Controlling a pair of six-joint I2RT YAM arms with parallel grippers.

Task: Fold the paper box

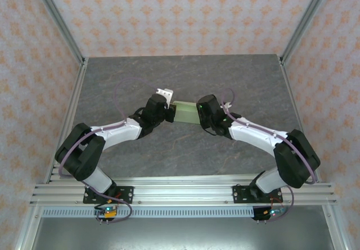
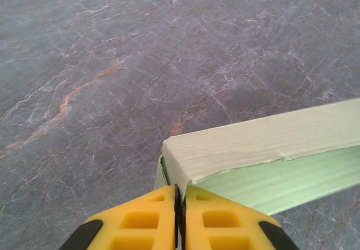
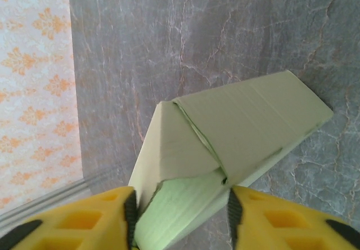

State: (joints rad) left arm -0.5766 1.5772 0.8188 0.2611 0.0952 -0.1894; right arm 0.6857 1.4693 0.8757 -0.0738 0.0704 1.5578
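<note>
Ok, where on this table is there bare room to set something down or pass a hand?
Bare table: the far strip between the paper box and the back wall, and the near patch enclosed by the left arm, the right arm and the aluminium rail. Crowded at the centre, where the left gripper and right gripper meet the box's ends.

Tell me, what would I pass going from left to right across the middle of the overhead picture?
left arm → left gripper → paper box → right gripper → right arm
</note>
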